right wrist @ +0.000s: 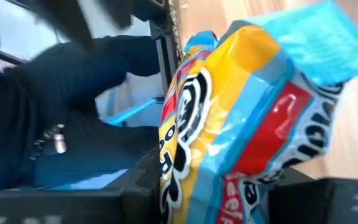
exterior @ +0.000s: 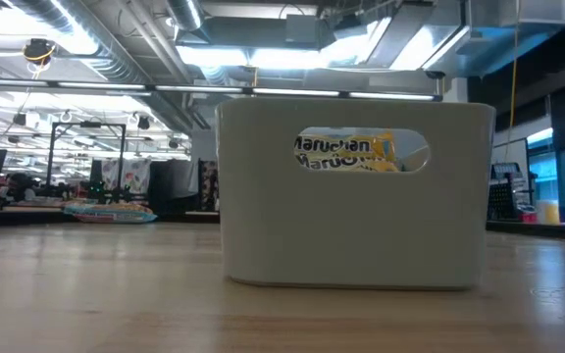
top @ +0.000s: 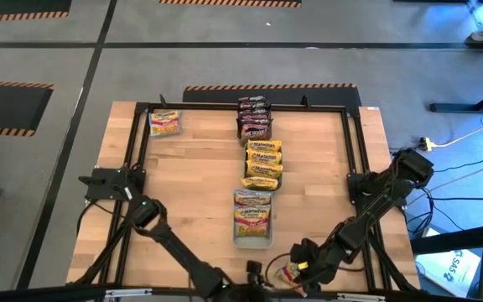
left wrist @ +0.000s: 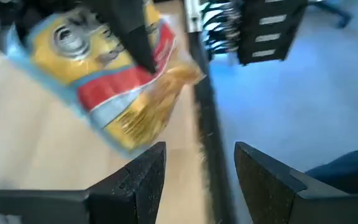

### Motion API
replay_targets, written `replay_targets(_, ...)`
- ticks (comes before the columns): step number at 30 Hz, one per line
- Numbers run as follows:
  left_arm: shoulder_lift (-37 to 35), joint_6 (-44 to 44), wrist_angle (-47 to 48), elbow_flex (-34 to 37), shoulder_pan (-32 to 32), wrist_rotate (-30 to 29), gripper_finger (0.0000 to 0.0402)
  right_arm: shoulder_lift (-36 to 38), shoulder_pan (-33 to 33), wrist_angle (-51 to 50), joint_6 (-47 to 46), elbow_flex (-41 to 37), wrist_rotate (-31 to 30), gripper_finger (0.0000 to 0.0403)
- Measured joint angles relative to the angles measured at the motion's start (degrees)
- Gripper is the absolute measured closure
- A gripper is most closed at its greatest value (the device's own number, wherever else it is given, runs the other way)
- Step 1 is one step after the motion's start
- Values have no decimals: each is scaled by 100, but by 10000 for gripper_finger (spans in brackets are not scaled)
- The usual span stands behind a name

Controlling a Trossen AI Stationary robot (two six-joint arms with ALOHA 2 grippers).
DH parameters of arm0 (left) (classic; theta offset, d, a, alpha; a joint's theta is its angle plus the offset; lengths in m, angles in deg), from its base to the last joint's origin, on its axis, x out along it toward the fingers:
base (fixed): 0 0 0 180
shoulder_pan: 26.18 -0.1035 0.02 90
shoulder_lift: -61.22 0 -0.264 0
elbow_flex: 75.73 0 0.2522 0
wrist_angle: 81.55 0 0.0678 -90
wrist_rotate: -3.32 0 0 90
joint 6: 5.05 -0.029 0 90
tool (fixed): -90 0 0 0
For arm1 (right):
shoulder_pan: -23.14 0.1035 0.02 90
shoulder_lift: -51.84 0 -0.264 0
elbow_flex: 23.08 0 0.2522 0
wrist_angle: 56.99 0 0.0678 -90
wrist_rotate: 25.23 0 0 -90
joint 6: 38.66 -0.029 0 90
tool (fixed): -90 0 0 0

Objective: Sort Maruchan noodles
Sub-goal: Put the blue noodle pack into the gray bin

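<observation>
Yellow, red and pale-blue crinkly plastic fills the right wrist view: the right pincer [top: 296, 270] is clenched on a noodle packet [right wrist: 241, 118], holding it just above the wood at the near edge of the surface [top: 191, 210], right of the middle. The left wrist view sees the same packet with a dark finger pressed across it. The left pincer [left wrist: 194, 180] sits close by at the same near edge, a little to the left, its two dark fingers apart with nothing between them.

Just beyond the held packet, near the middle of the surface, a pale grey tray [top: 252, 239] holds pale pink-yellow packets [top: 252, 211]. Farther back along the same centre line comes a stack of yellow packets [top: 263, 164], and touching it, at the far edge, a stack of dark red-brown packets [top: 255, 117]. I cannot make out the tray beneath the red-brown stack. Well apart from the row, a single pink-yellow packet [top: 164, 123] lies in the far left corner. A black frame [top: 350, 151] runs around the edge of the wood.

From table height, a pale tub [exterior: 353, 194] stands squarely in front, and through its handle slot yellow wrappers printed with Maruchan [exterior: 346, 152] show.
</observation>
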Motion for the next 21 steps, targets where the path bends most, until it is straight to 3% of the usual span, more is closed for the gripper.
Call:
replay_targets(3,-211,87,739,-3,134,-325,216,0,-4,-785,394,557,-175,285)
replay_targets(11,-704,891,2652,-2,492,-260,216,4,-216,-2330,1542,2015,-949,299)
replay_targets(21,-794,1100,3091,269,802,-308,216,9,-1363,-2433,3022,2583,-1141,297)
